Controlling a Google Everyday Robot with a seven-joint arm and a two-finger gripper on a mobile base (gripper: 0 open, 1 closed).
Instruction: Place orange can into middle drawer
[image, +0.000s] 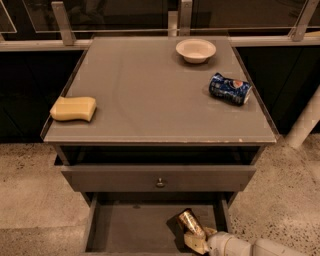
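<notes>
The orange can (189, 221) is golden with dark print. It is tilted inside the open middle drawer (131, 231), at its right side, low over the grey floor. My gripper (196, 240) reaches in from the bottom right on a white arm. Its fingers are opening at the can's lower end. Whether the can touches the drawer floor I cannot tell.
Above the open drawer is a shut grey drawer front with a small round knob (159, 182). On the cabinet top (150, 95) lie a yellow sponge (73, 108) at the left, a white bowl (195, 50) at the back, and a blue Pepsi can (230, 89) at the right. Speckled floor surrounds the cabinet.
</notes>
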